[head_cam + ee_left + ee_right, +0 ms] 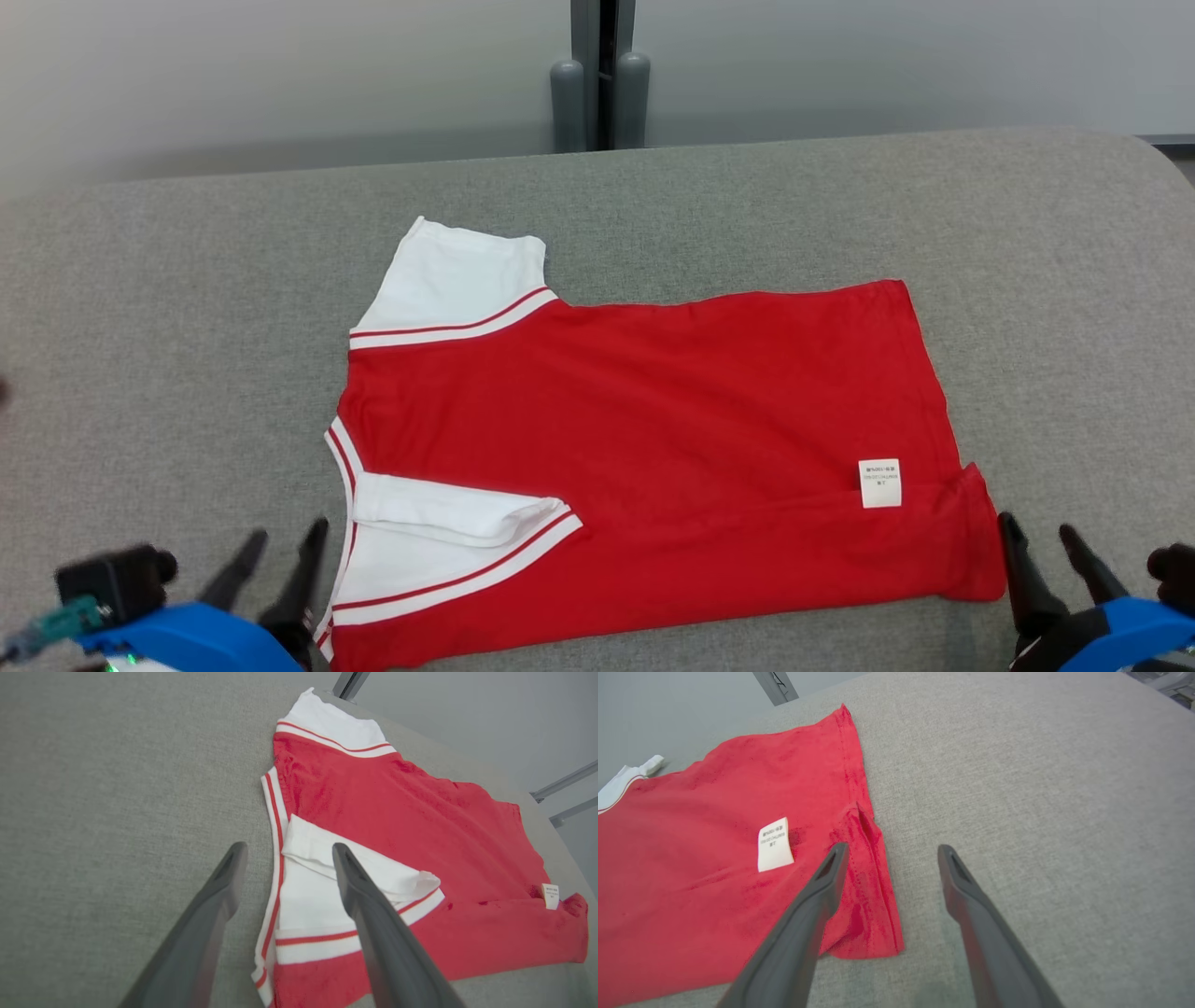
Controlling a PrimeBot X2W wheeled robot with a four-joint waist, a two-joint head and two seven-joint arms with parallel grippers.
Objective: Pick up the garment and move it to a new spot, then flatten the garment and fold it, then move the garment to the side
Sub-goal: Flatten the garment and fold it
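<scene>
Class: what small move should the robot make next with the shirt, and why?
Probably move the open left tool and right tool to pinch the shirt along its far unfolded edge: both hover empty at the near corners.

**What We Count**

We count one garment (644,420), with two white sleeves (457,271) and one white label (879,483) on it. Two grippers flank its near edge: the left gripper (288,528) and the right gripper (1036,523). Beyond it we count two grey posts (567,103).
</scene>
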